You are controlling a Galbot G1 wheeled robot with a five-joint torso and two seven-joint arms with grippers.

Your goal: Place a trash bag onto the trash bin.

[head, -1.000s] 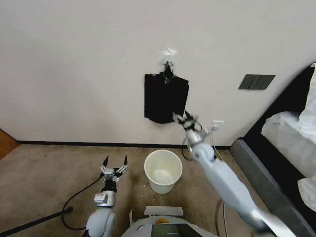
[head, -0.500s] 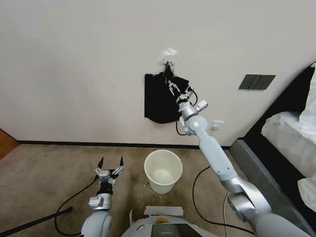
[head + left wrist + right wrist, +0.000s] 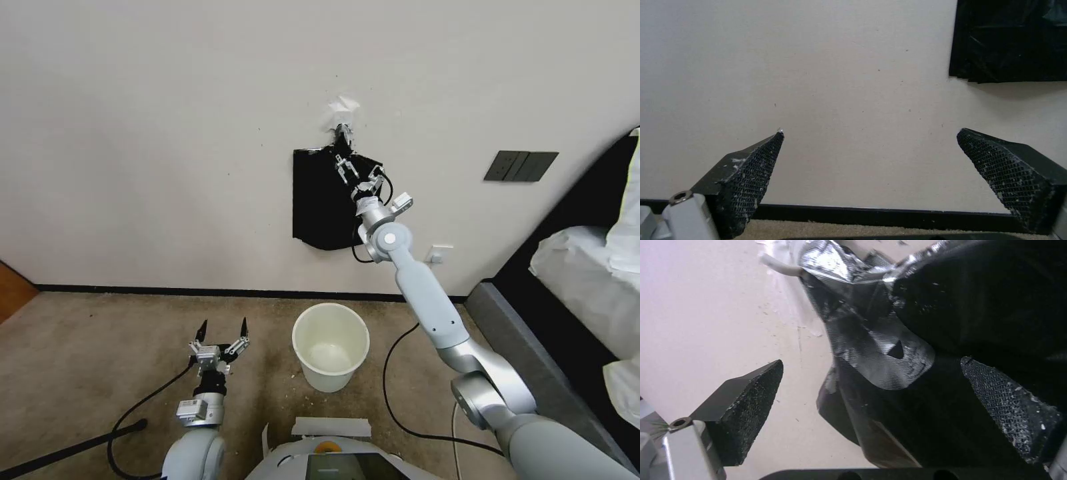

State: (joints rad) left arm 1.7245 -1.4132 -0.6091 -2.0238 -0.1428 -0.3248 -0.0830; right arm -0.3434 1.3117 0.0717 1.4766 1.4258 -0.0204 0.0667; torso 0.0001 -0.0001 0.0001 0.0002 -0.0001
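Spread wide, my right gripper [image 3: 358,172] straddles the hanging trash bag [image 3: 871,350] near its hook; next I judge a pinch on one layer.

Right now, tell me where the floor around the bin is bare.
Carpet is bare between the trash bin and left gripper, and behind it up to the baseboard. Right of it, a cable crosses the carpet.

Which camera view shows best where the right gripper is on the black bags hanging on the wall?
The head view: the right gripper, jaws open, is at the upper part of the black bags. The right wrist view shows creased film between its jaws; the left wrist view shows a lower corner.
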